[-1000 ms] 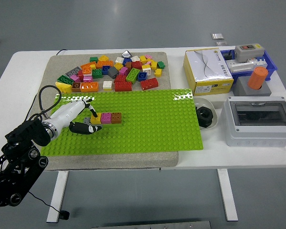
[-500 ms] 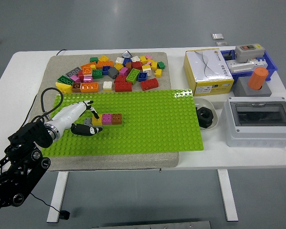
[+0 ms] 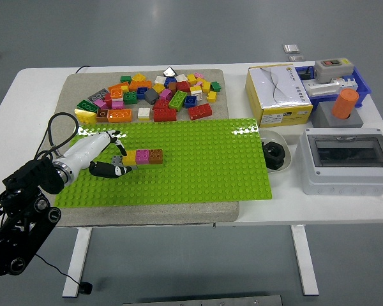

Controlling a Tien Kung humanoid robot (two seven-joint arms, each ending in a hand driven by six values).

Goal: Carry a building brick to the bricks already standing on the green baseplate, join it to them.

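A short row of bricks stands on the green baseplate (image 3: 198, 159) at its left: yellow (image 3: 129, 157), pink (image 3: 142, 157) and brown (image 3: 156, 156). A small grey brick (image 3: 119, 159) sits against the yellow end of the row. My left hand (image 3: 117, 160) reaches in from the lower left, white-shelled with black fingertips. Its forefinger lies over the grey brick's far side and its thumb (image 3: 110, 170) curls along the near side, so the hand is shut on the grey brick. The right arm is out of view.
A pile of loose bricks (image 3: 153, 95) covers the grey mat behind the baseplate. To the right are a yellow box (image 3: 277, 95), a white bowl with a black part (image 3: 276, 155), a grey electrical box (image 3: 348, 159) and a blue tray (image 3: 335, 83). A black cable (image 3: 54, 131) loops near my left wrist.
My left hand has drifted slightly left and back while staying at the left end of the row. The row of bricks has kept its place.
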